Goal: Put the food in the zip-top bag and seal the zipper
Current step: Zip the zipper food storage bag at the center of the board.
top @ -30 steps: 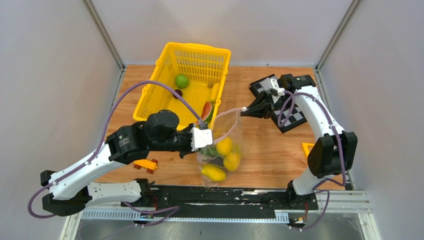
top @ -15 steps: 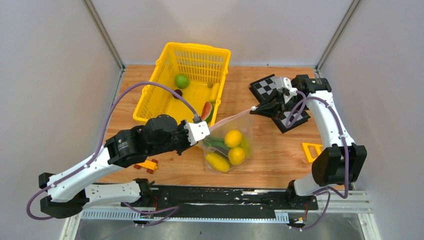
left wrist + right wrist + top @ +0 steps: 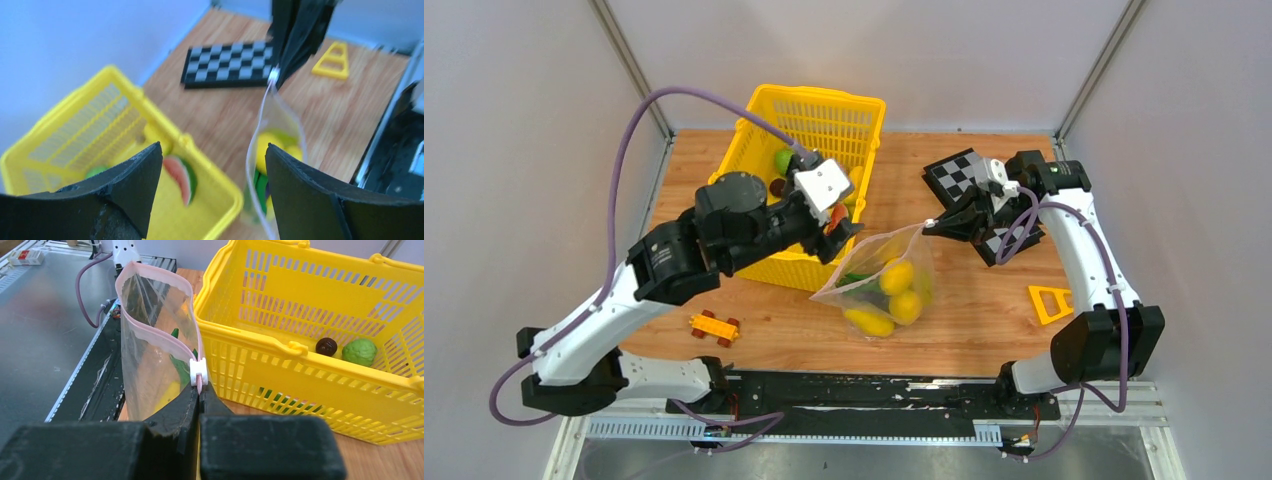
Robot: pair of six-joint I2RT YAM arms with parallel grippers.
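- Food [image 3: 896, 277], yellow fruit and green pods, is seen in the top view inside the zip-top bag [image 3: 864, 292], which is hung from the right gripper above the table [image 3: 984, 330], just beside the yellow basket [image 3: 814, 95].
- One bag corner is held up by the right gripper [image 3: 934, 226], likely so the zipper end is kept steady for sealing.
- The left gripper [image 3: 842, 228] is hung over the basket's near wall, apart from the bag.
- Left wrist view: jaws are spread wide and nothing is held; the watermelon slice [image 3: 182, 175] is framed between them but the zipper slider at the right gripper is judged the next target.
- Right wrist view: jaws are clamped tight on the zipper [image 3: 196, 327] end, just below the white slider [image 3: 198, 371]; the mouth is seen gaping, so sealing is not yet done.
- The green ball [image 3: 359, 351] and dark ball [image 3: 326, 346] are seen in the basket, not bagged.
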